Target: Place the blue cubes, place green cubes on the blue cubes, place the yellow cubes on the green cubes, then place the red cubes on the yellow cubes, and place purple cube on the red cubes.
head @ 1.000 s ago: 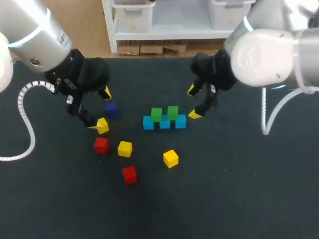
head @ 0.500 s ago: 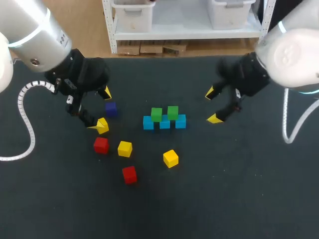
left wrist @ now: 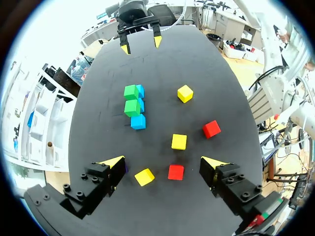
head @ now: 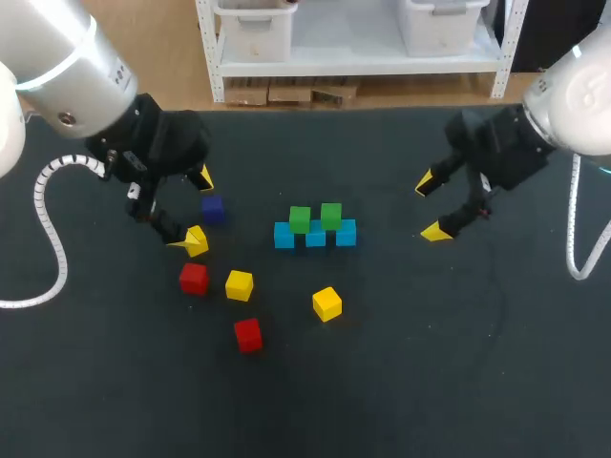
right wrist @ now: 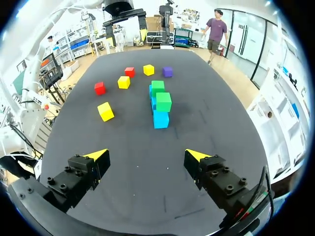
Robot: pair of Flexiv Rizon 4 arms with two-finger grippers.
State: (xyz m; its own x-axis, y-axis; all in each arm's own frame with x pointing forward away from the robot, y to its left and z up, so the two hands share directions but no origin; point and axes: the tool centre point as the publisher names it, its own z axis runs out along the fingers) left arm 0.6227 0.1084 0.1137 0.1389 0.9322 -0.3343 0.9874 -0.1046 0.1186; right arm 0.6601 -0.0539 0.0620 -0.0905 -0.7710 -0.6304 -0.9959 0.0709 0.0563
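Seen from overhead, your left gripper [head: 194, 210] stands wide open and empty, with the purple cube [head: 212, 209] and a yellow cube [head: 197, 240] near its tips. Your right gripper [head: 431, 207], equally spread and empty, sits beside the row of blue cubes [head: 315, 236], which carries two green cubes [head: 331, 216].

In your left wrist view, that yellow cube [left wrist: 144, 177] and a red cube [left wrist: 175, 172] lie on the table [left wrist: 162, 216] between the parted fingers.

In your right wrist view, the blue cubes [right wrist: 160, 119] and green cubes [right wrist: 163, 101] lie ahead of the open fingers.

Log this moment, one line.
blue cubes placed; green cubes on them; yellow cubes, red cubes, purple cube loose; left tool open; right tool open
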